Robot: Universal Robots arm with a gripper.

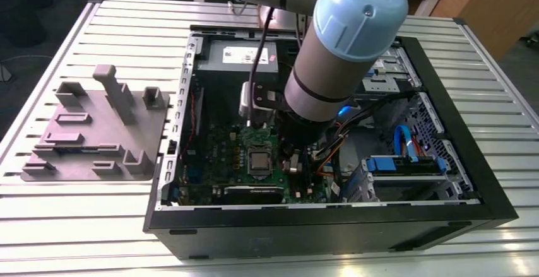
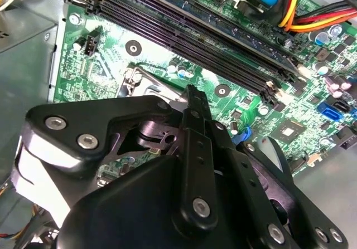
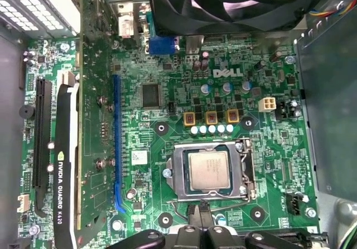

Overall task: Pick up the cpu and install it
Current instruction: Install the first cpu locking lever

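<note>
cpu [image 3: 208, 170]: sat flat in the socket [image 3: 179, 174] on the green motherboard [image 3: 167, 101], metal top up.
end effector [image 3: 197, 211]: hovered just at the socket's 6 o'clock edge, fingers [image 2: 192, 101] pressed together, holding nothing.
computer case [image 1: 471, 211]: lay open on the tabletop [image 1: 76, 226].

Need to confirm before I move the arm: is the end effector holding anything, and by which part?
Nothing is held. The cpu lies in its socket on the motherboard, and the end effector's closed fingertips sit just off the socket's edge.

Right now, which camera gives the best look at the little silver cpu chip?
The first wrist view: the cpu faces the camera, seated in its square socket on the green board. The exterior view shows it small and slanted, beside the arm. In the second wrist view the gripper's black body covers that area.
</note>
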